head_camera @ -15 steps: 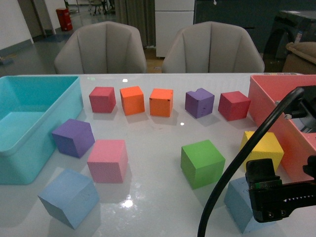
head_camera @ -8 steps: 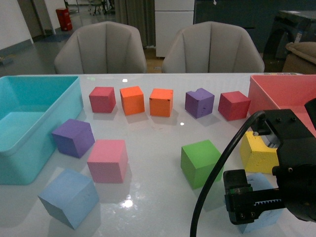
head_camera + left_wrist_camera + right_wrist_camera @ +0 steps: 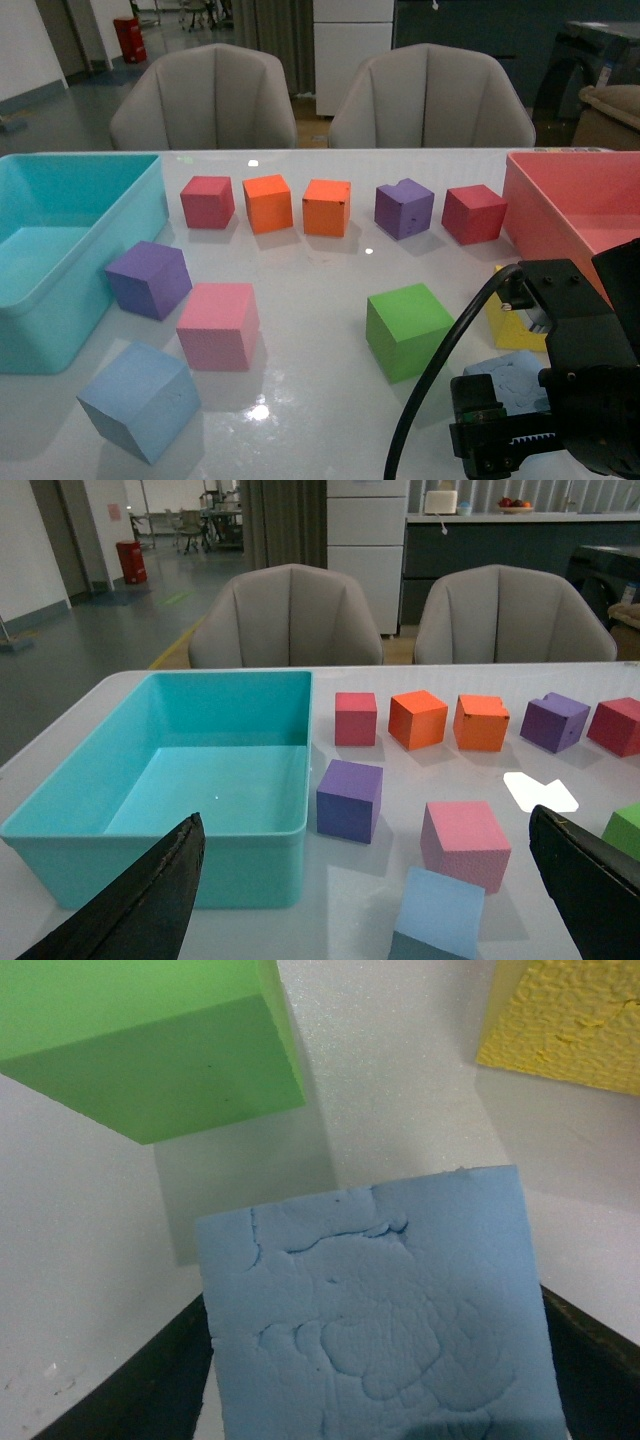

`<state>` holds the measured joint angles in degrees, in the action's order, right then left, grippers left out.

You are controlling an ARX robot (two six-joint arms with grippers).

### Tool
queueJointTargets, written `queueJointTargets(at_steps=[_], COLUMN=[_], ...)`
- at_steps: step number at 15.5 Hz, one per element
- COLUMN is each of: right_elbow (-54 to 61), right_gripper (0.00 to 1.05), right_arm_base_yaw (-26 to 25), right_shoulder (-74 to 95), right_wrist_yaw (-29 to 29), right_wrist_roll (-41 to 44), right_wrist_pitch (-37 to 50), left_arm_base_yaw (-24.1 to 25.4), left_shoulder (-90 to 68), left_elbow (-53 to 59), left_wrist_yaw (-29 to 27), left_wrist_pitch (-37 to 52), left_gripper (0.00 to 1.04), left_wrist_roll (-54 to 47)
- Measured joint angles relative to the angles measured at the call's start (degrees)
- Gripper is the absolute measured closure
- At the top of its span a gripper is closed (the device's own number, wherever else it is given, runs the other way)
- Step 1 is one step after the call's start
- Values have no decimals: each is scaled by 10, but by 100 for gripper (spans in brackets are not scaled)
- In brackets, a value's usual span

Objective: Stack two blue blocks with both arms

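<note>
Well, on your white desk (image 3: 320, 290), one blue block (image 3: 140, 400) sits front left, near the turquoise bin (image 3: 70, 335). Your right arm (image 3: 590, 400) hangs over the other blue block (image 3: 505, 375), just beside the green cube (image 3: 408, 330) and yellow cube (image 3: 507, 326). Your right hand (image 3: 375, 1300) straddles that block, fingers (image 3: 130, 1380) at both its sides; whether they press it, you cannot tell. Your left hand (image 3: 365, 815) is spread wide.

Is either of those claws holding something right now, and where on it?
Left gripper: nothing, open. Right gripper straddles a blue block at its opposite sides; whether it grips cannot be told.
</note>
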<state>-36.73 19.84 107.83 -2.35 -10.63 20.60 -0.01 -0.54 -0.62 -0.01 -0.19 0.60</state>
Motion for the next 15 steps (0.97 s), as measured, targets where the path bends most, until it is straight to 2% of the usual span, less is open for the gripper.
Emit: queueJointTargets(at_steps=[1, 3, 5, 6, 7, 11, 15], right_elbow=[9, 37, 43, -1, -30, -177, -381], right_gripper=[30, 51, 56, 58, 58, 59, 59], right_arm_base_yaw=[0, 0, 1, 4, 3, -4, 5], right_shoulder=[-5, -56, -108, -164, -158, -56, 108], right_wrist_yaw=[0, -4, -7, -24, -28, -17, 20], right_wrist_roll=[0, 0, 1, 12, 17, 28, 43], right_wrist_pitch=[0, -5, -26, -78, -87, -105, -156], left_arm_base_yaw=[0, 0, 0, 0, 0, 0, 0], left_shoulder=[0, 0, 0, 0, 0, 0, 0], left_elbow=[0, 0, 0, 0, 0, 0, 0], left_wrist_yaw=[0, 0, 0, 0, 0, 0, 0], left_wrist_pitch=[0, 0, 0, 0, 0, 0, 0], left_gripper=[7, 7, 7, 7, 7, 7, 7], left_wrist_roll=[0, 0, 0, 0, 0, 0, 0])
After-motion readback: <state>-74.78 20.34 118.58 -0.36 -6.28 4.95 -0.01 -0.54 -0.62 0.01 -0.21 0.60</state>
